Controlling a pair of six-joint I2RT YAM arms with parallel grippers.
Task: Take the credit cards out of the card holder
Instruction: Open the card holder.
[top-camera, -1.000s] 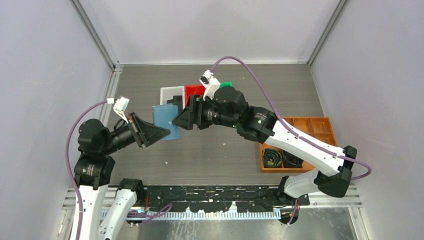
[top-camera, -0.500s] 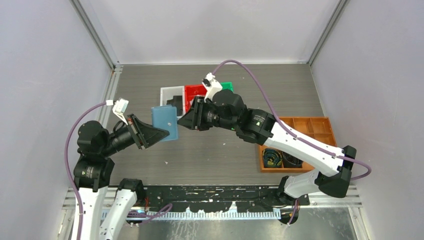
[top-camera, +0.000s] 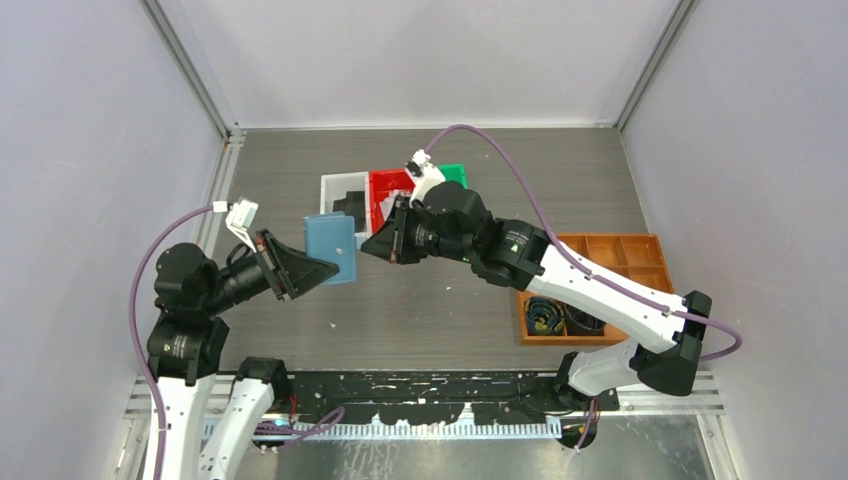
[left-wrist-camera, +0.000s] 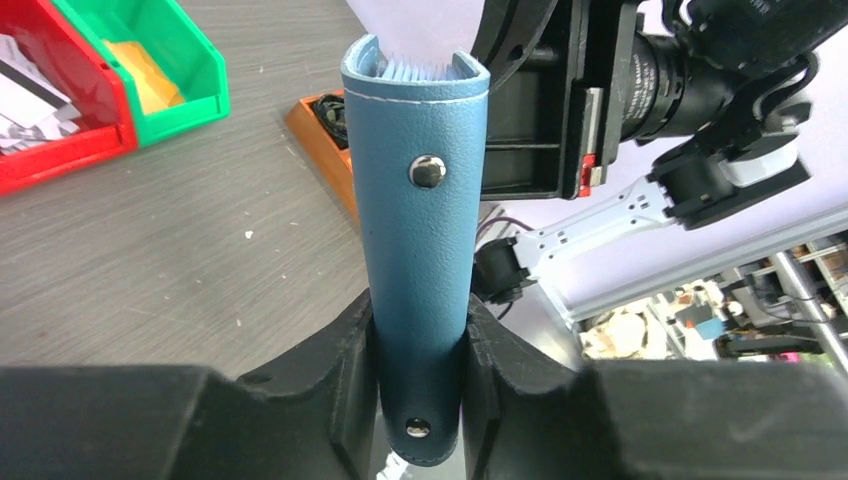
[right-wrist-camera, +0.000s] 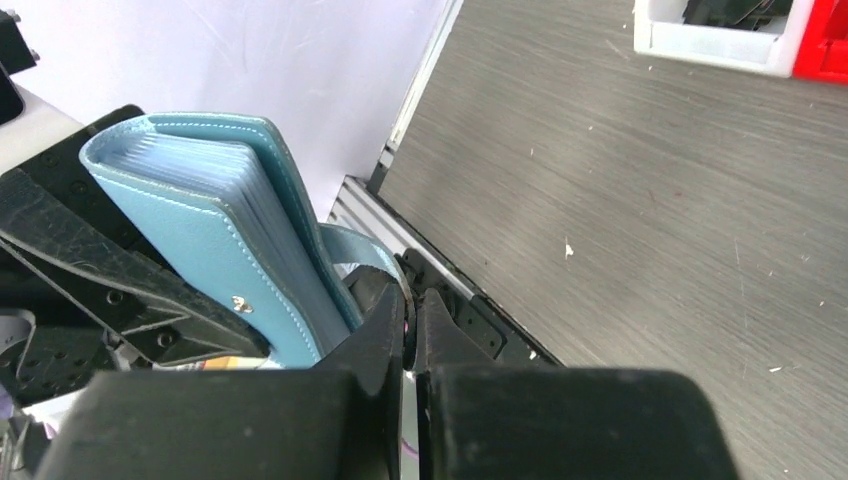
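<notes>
- Table: grey, wood-grained, walled in by pale panels; we see both arms reaching in over it from the near edge.
- Orange tray: sits on the right side of the table, with coiled black cables in its near compartments.
- 3 bins stand in a row toward the far side: white bin, red bin and green bin. A flat gold piece lies in the green one.
- Left gripper: its 2 fingers are clamped on the lower part of the card holder, one on each face.
- Card holder: held folded and off the table, left of centre, just in front of the white bin. Clear plastic sleeves fan out between its blue covers.
- Right gripper: jaws pressed together, right beside the card holder. The light blue snap tab curves down to the fingertips; we cannot tell whether it is pinched.
- 2 metal snap studs show on the holder's spine, the upper stud being the clearer.
</notes>
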